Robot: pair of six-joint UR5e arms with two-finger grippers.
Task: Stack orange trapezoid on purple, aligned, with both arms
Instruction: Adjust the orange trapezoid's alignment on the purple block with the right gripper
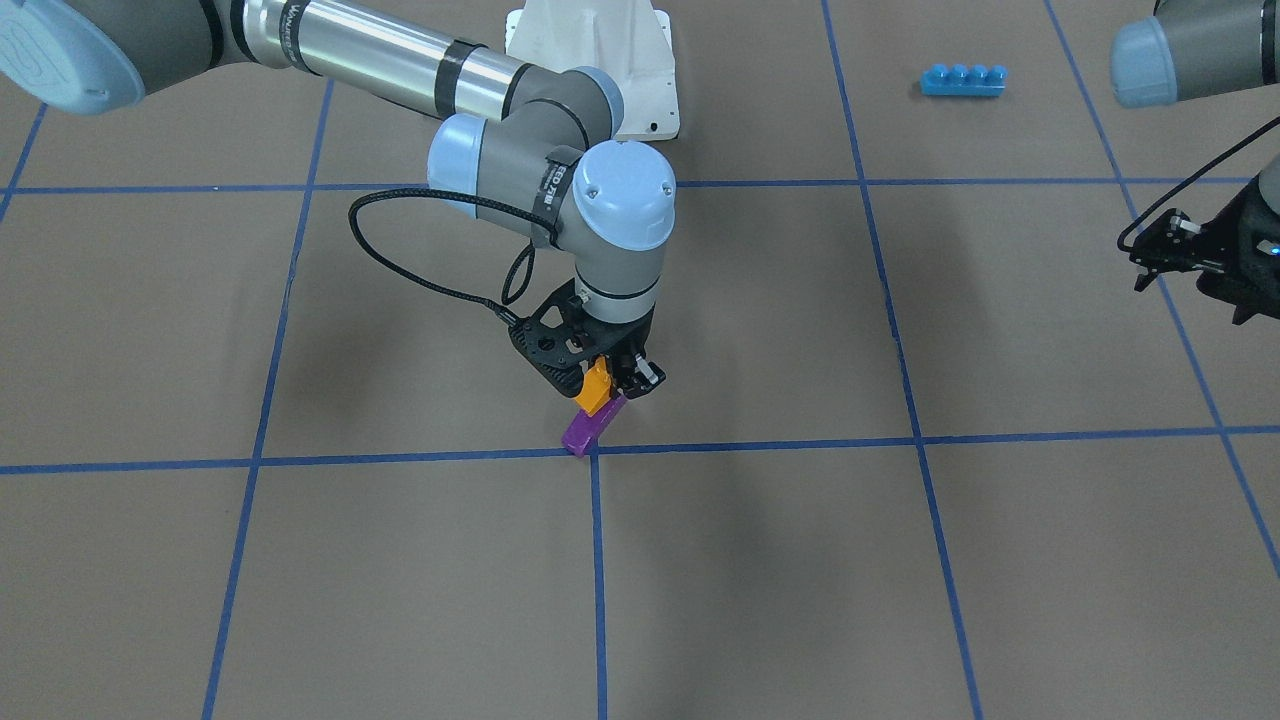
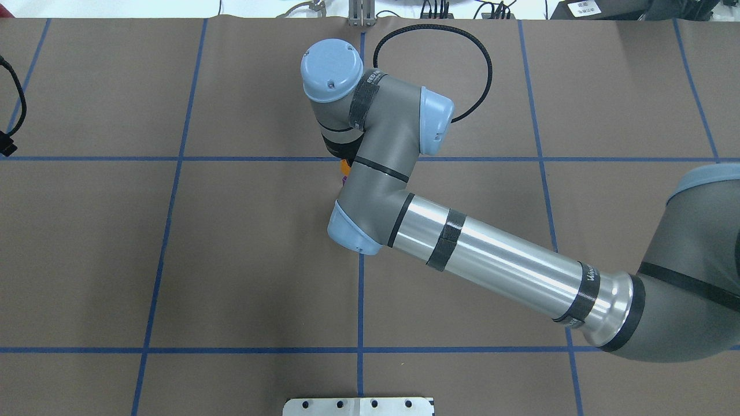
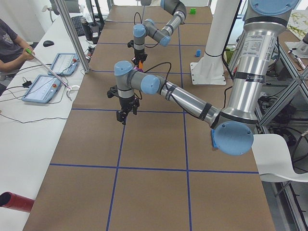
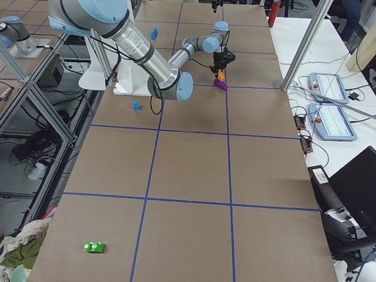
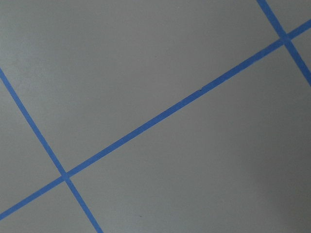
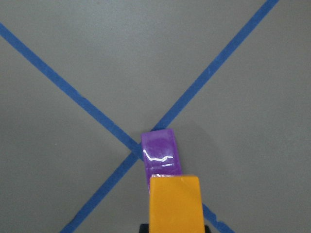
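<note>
My right gripper (image 1: 612,383) is shut on the orange trapezoid (image 1: 597,386) and holds it tilted right over the near-robot end of the purple brick (image 1: 592,426). The purple brick lies on the table at a crossing of blue tape lines. In the right wrist view the orange trapezoid (image 6: 175,201) overlaps the purple brick's (image 6: 160,155) near end; I cannot tell whether they touch. From overhead the arm hides all but a sliver of orange (image 2: 345,167). My left gripper (image 1: 1235,290) hangs empty far off at the table's side, partly cut off; it is open.
A long blue brick (image 1: 963,79) lies near the robot's base mount (image 1: 600,60). A small blue brick (image 4: 136,106) and a green brick (image 4: 93,247) lie far from the work spot. Operators' tablets (image 4: 332,88) sit on the side table.
</note>
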